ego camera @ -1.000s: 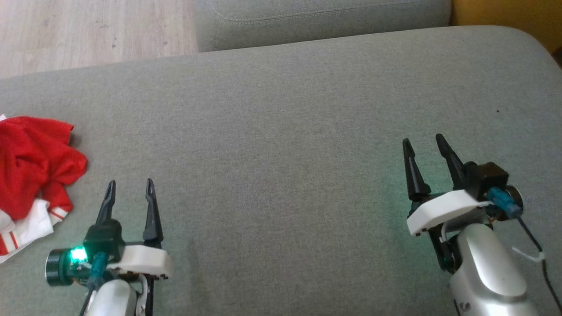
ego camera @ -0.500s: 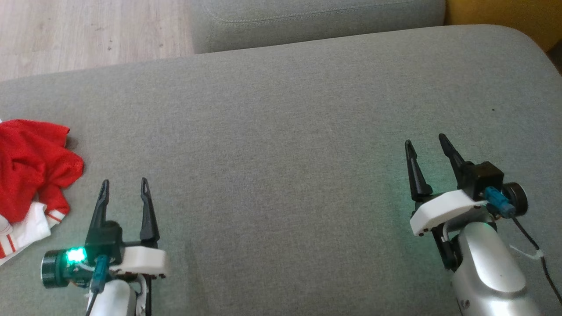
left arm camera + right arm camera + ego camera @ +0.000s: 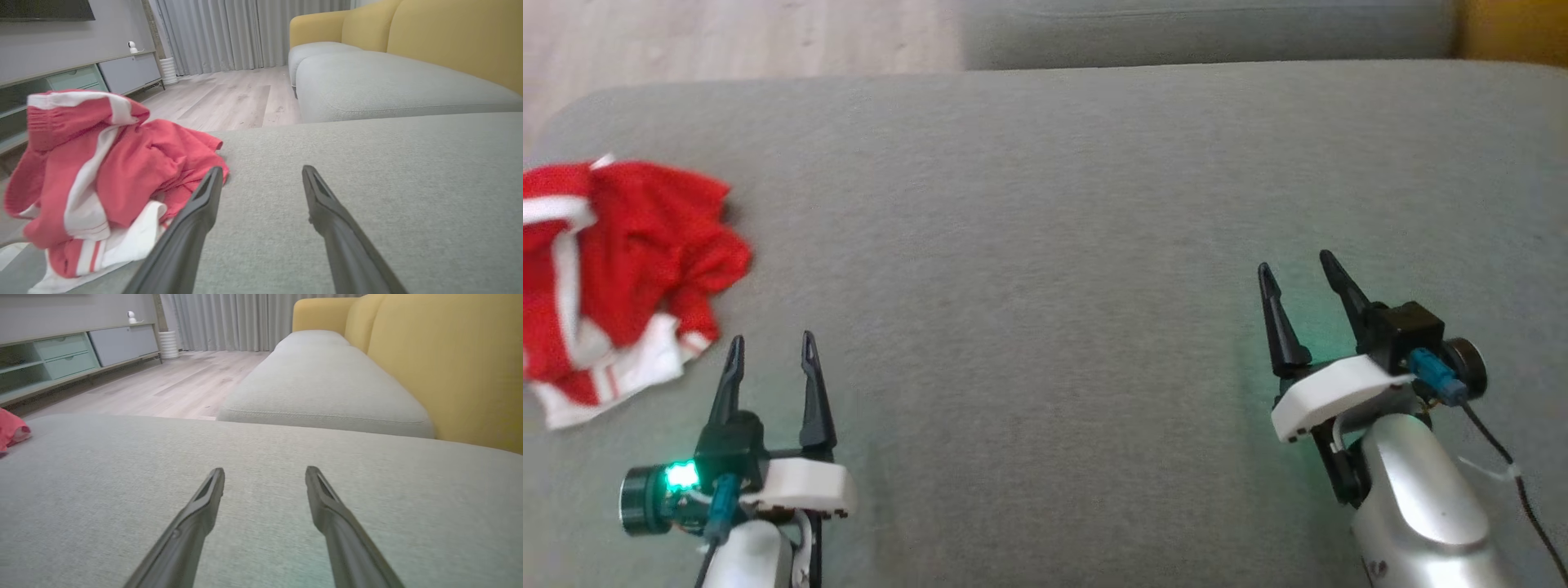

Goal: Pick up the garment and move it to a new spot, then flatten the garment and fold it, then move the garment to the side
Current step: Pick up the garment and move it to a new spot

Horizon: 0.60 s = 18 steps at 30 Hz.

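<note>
Barely started: nothing of the task is showing as done yet.
The garment (image 3: 621,269) is lying crumpled at the left edge of the grey cushion (image 3: 1045,204), untouched. I am holding my left gripper (image 3: 772,336) just beside it, on its near right, fingers spread and pinching nothing; my right gripper (image 3: 1294,261) is hovering well apart on the right, spread and empty too. Picking up, moving, flattening, folding and setting aside are all waiting, as I judge it.
</note>
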Tool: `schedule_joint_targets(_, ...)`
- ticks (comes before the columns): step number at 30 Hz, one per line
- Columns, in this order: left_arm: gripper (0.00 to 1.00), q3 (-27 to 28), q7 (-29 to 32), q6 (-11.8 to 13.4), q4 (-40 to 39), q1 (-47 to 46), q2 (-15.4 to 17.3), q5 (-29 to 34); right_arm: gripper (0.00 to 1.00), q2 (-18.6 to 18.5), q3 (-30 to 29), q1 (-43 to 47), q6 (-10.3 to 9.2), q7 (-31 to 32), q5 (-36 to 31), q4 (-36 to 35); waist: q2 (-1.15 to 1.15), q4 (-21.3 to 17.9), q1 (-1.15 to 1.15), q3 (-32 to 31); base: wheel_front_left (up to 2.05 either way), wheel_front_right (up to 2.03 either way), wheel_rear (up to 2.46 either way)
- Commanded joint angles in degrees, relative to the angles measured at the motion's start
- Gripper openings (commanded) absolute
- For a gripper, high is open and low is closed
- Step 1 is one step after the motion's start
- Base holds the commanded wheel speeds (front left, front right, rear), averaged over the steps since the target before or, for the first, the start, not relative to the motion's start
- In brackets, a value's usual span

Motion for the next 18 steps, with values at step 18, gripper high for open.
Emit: schedule_joint_targets(18,1.00,3.05,-0.55,-1.50,-1.58,-1.29,-0.57,0.86,1.00,0.49,12.51,-3.49,-0.04,-0.63,5.08,-0.05,0.00,17.75,0.00,1.53,0.00,0.00,0.00)
